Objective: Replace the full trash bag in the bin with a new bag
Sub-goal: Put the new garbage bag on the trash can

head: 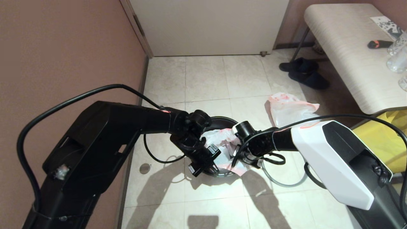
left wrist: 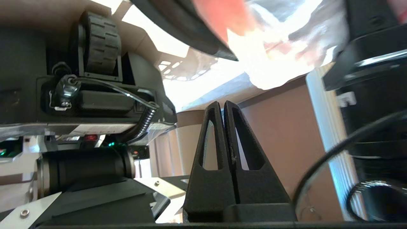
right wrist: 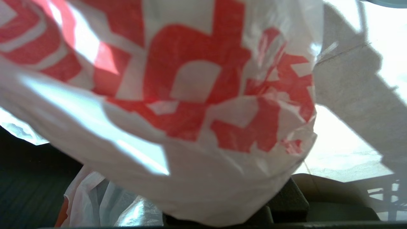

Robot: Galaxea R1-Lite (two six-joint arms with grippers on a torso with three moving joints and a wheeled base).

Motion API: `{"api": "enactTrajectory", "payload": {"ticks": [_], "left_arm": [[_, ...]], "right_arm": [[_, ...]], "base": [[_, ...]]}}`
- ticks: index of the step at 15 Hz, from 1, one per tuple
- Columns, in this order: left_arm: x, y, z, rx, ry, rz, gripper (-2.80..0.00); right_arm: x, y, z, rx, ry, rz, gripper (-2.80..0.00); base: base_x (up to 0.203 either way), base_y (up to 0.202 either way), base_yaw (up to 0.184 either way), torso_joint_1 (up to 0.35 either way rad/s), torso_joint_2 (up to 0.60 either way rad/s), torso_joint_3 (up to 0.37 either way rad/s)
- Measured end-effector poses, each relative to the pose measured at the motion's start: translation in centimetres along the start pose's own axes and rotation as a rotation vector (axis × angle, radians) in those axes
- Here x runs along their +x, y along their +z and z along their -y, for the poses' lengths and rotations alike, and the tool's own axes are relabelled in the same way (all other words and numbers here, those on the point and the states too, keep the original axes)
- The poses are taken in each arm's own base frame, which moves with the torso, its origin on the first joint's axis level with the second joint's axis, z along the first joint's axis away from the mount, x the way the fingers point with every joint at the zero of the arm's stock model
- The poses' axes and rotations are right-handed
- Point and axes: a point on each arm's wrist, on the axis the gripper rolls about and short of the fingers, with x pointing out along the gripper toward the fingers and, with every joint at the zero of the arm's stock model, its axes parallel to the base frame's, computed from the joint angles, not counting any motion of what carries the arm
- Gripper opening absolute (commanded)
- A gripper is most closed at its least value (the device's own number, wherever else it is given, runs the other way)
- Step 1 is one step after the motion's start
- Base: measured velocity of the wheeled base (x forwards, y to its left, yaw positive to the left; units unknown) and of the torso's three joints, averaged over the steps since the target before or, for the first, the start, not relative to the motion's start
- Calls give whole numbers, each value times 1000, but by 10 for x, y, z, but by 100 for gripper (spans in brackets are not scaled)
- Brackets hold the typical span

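Observation:
The black bin (head: 222,119) stands on the tiled floor between my two arms. The new bag (head: 222,140), thin white plastic with pink-red print, is bunched in its mouth and spills over the near right rim. My left gripper (head: 203,162) hangs over the bin's near left rim; in the left wrist view it (left wrist: 221,103) is shut with nothing between its fingers. My right gripper (head: 246,157) is at the bin's right rim, closed on the bag (right wrist: 190,95). The grey hoop (head: 279,183) lies on the floor to the right of the bin.
A second translucent bag with red marks (head: 289,109) lies on the floor behind and to the right of the bin. Dark slippers (head: 303,73) sit by a pale bench (head: 349,54). A yellow bag (head: 381,143) stands on the right. A brown wall (head: 63,47) closes the left side.

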Motion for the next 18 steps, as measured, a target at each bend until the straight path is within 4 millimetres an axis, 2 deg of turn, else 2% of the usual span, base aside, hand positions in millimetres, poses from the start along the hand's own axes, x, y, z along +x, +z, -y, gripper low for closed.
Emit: {"api": "enactTrajectory", "payload": {"ticks": [6,7,12,18], "left_arm": [[-5,9,2,-2,-31,31,-280],[-5,10,4,5,-47,40,0],[-4,13,8,24,-85,57,0],[10,19,6,24,-84,68,0]], "right_arm": [[0,0,0,0,1,0,-280],[1,0,0,0,0,0,-280],[1,-1,0,0,-1,-1,-280],[1,-1,0,0,-1,-1,-280]], "base": [[0,0,0,0,0,0],[0,0,0,0,0,0],[0,0,0,0,0,0],[0,0,0,0,0,0]]}}
